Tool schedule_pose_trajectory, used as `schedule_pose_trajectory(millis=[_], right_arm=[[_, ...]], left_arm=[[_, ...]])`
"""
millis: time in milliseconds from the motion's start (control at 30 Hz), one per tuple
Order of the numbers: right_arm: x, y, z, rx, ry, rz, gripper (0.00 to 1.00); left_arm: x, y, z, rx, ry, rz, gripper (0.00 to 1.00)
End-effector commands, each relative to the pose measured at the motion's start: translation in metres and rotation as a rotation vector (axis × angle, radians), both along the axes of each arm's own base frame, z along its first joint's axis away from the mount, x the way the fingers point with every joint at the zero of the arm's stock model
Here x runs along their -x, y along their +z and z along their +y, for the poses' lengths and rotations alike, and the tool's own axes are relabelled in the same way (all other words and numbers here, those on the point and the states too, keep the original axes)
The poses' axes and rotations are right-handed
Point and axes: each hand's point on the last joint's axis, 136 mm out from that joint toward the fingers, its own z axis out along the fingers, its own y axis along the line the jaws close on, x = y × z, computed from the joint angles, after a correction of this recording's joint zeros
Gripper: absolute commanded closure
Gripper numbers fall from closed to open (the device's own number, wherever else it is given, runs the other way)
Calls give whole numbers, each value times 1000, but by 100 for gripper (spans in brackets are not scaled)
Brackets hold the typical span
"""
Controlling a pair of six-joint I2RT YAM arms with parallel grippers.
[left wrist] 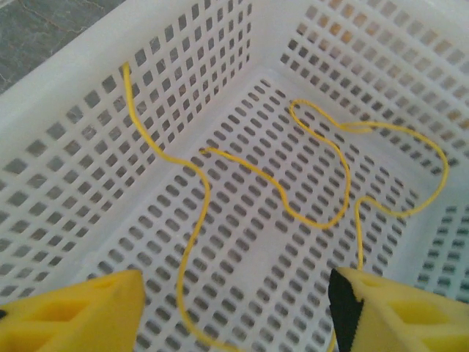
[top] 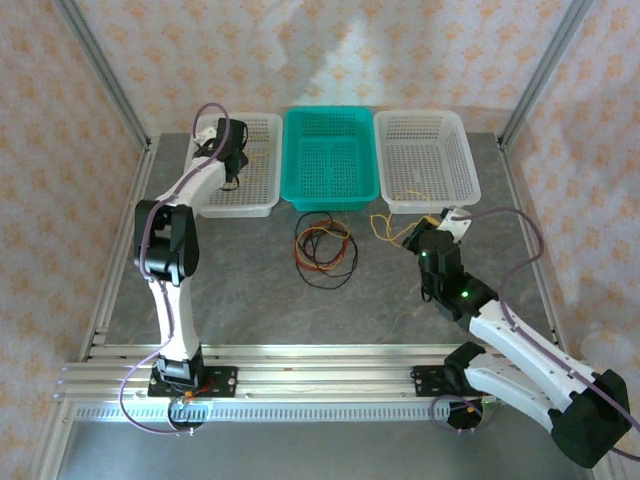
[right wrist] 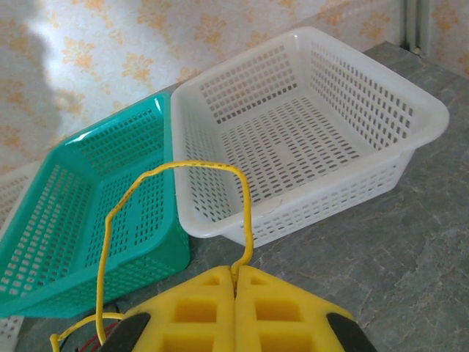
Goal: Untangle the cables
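Observation:
A tangle of black, red and yellow cables (top: 323,252) lies on the table in front of the teal basket (top: 330,155). My right gripper (top: 432,222) (right wrist: 236,275) is shut on one yellow cable (right wrist: 198,164), which arcs up from the fingertips and trails left toward the tangle (top: 385,228). My left gripper (top: 232,160) (left wrist: 234,315) hangs open over the left white basket (left wrist: 44,88). A loose yellow cable (left wrist: 315,224) snakes across that basket's floor, one end leaning up the left wall, the other lying on the floor, its middle part running down toward the fingers untouched.
The right white basket (top: 425,160) (right wrist: 432,121) stands just beyond my right gripper, beside the teal basket (right wrist: 88,220). All three baskets line the back of the grey table. Aluminium frame rails run along the table's sides and front edge (top: 300,375).

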Motion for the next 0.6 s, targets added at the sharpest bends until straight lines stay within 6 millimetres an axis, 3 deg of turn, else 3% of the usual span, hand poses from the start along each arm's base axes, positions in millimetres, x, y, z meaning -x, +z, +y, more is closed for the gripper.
schedule_pose_trajectory(millis=[0, 267, 433, 567], right_arm=[[-1, 26, 14, 11, 99, -59, 100], [-12, 41, 39, 80, 227, -95, 100], [-22, 49, 65, 121, 341, -109, 100], [-27, 55, 90, 136, 454, -115, 100]], left_arm=[[10, 70, -26, 12, -129, -169, 28], [66, 122, -131, 115, -628, -391, 31], [117, 137, -193, 136, -901, -460, 32], [152, 143, -224, 160, -1037, -513, 33]])
